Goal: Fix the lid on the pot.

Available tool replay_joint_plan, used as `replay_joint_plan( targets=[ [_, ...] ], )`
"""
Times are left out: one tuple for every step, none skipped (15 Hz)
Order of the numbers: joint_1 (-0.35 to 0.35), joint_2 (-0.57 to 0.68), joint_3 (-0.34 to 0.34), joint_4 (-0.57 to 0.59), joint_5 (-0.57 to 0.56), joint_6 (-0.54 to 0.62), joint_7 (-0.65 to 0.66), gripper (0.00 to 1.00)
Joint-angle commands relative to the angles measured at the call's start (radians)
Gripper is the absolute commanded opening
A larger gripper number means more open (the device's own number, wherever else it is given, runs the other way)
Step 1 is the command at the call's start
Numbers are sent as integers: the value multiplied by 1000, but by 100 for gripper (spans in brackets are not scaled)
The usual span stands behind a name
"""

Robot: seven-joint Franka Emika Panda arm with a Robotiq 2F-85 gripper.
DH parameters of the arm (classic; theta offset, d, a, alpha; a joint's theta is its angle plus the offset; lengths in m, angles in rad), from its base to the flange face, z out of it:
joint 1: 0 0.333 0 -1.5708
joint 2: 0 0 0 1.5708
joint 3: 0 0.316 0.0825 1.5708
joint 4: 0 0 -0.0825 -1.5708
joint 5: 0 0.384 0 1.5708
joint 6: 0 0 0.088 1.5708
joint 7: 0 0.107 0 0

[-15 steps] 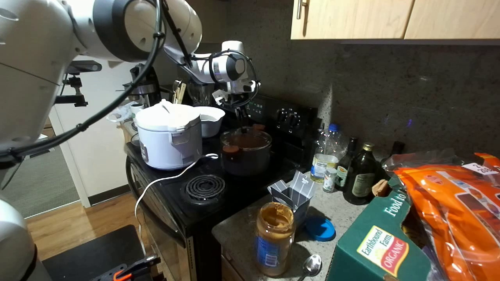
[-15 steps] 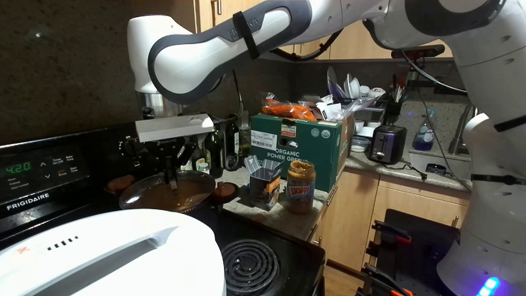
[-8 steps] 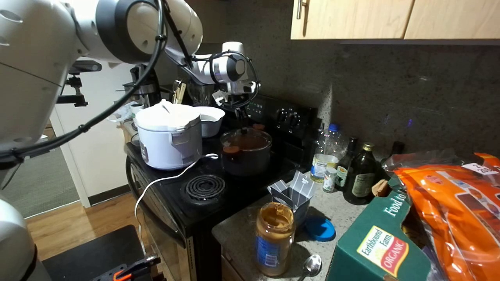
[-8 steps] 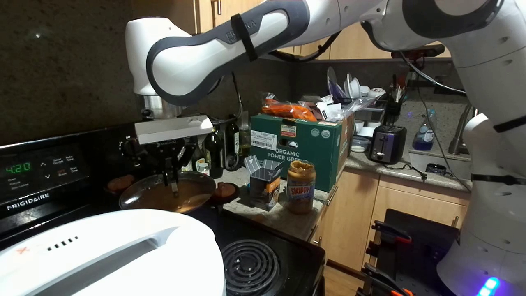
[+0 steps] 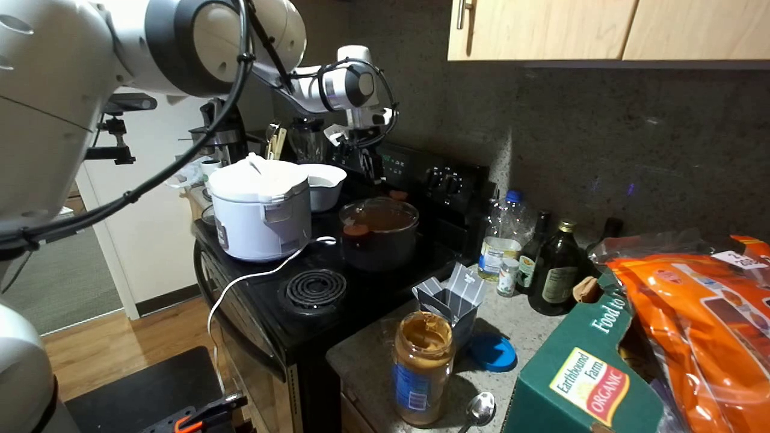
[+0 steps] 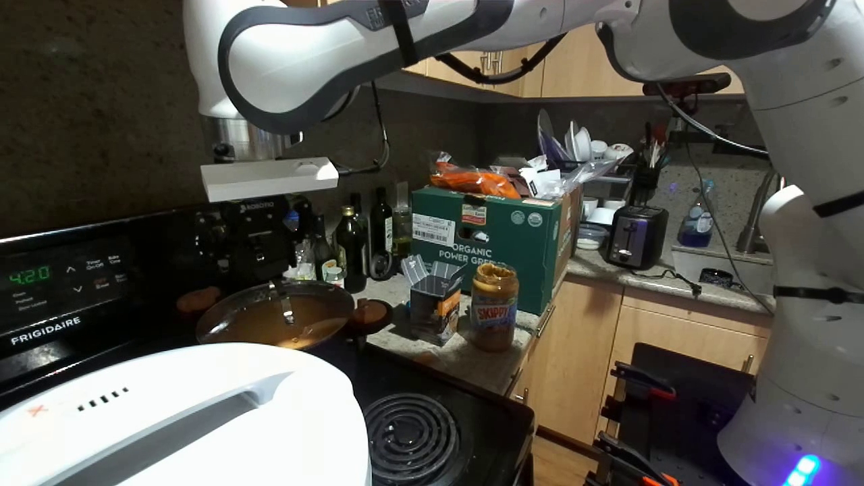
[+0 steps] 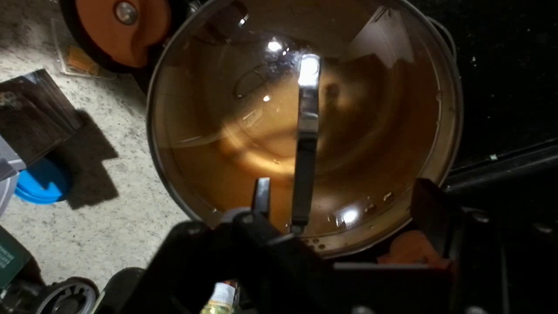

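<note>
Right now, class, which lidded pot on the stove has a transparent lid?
The dark pot below the open gripper; its lid shows the inside, whereas the white cooker has an opaque lid.

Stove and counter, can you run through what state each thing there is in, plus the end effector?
Pot: covered
Glass lid: on the pot, full seating unclear
End effector: open, holding nothing, above the lid
White cooker: closed
Peanut butter jar: uncapped
Blue cap: off, lying on the counter
Small box: top flaps open
Stove clock: lit, showing 4:20
Coil burner: no red glow
</note>
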Motion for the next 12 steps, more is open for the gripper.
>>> replay_joint_plan(
  targets=[
    [14,-39,8,40,-10,-102,-26,100],
    [13,-53,16,42,-3,-126,-44,100],
    [13,-64,22,44,-1,-149,-59,100],
    [10,-82,30,39,2,-169,-81,100],
    [10,-102,31,22,4,-174,-94,100],
    [5,-123,40,8,12,-180,-121,100],
    [3,-141,45,-3,15,-186,-146,100],
    [0,-163,52,-21,18,-182,-175,100],
    [0,-178,56,-29,20,-188,-193,100],
    [-2,-200,62,-49,27,-182,-222,100],
    [-3,-216,67,-62,36,-184,-248,100],
    [-5,-237,74,-83,46,-178,-279,100]
  ],
)
